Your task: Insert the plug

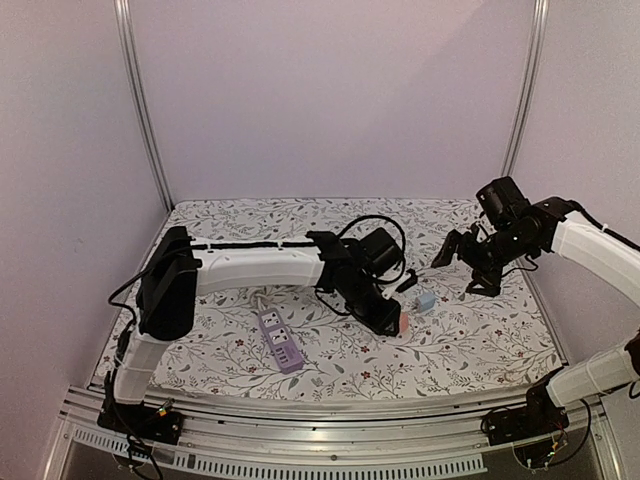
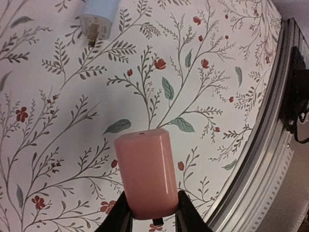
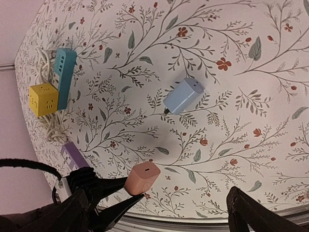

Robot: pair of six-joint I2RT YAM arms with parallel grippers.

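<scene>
A pink plug (image 2: pixel 145 169) sits between the fingers of my left gripper (image 2: pixel 152 207), which is shut on its lower end. In the top view the pink plug (image 1: pixel 401 322) is over the floral cloth, right of the purple power strip (image 1: pixel 280 340). The right wrist view shows the same pink plug (image 3: pixel 141 178) near the table's front edge, with the purple power strip (image 3: pixel 72 155) behind the left arm. My right gripper (image 1: pixel 466 268) hovers open at the right with nothing between its fingers. A light blue plug (image 1: pixel 426 302) lies loose on the cloth between the two grippers.
A teal power strip (image 3: pixel 63 77) and a yellow cube socket (image 3: pixel 42 99) with a white cord lie at the left. A black cable (image 1: pixel 375 235) loops behind the left wrist. The metal front rail (image 2: pixel 260 164) runs close to the held plug.
</scene>
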